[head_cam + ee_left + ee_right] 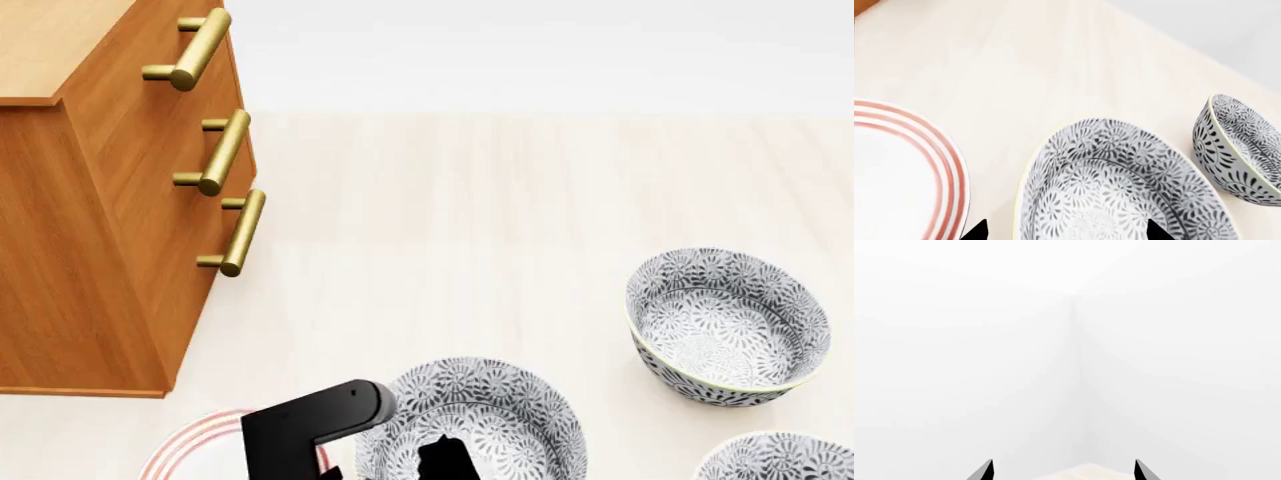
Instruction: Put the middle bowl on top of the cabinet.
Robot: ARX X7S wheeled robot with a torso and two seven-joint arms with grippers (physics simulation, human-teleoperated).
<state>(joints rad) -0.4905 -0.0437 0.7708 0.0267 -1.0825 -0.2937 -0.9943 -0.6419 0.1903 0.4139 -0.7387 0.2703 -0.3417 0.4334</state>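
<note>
While the left gripper (1066,234) hangs low over the table (534,200), its two black fingertips (977,232) stand wide apart: one is over the gap between the plate (901,170) and the bowl (1121,185), the other over the bowl's inside. So it's spread, not pinching anything. I can't tell whether either tip touches the rim.

That bowl, at the near edge of the head view, is partly hidden under the black left arm (314,425). It sits upright on the pale wood surface, just beside the white plate with red rings, and the two don't touch. Grey-black-and-white floral pattern inside and out, pale rim.

Two more bowls look just the same: the far bowl (727,325) is off to the right and further back, well apart from the first one, and the corner bowl (781,458) is cut off by the bottom right edge of the head view. Only one of them shows in the left wrist view, at the edge.

Off to the left stands the cabinet (94,250), orange-brown with a lighter top and three brass handles (220,150) down its front. It's well apart from all the bowls.

As for the right gripper (1063,471), its wrist cam only shows blank white wall and a sliver of pale surface, with the two dark tips apart and nothing between them.

No writing, brands or labels anywhere that I can read.
</note>
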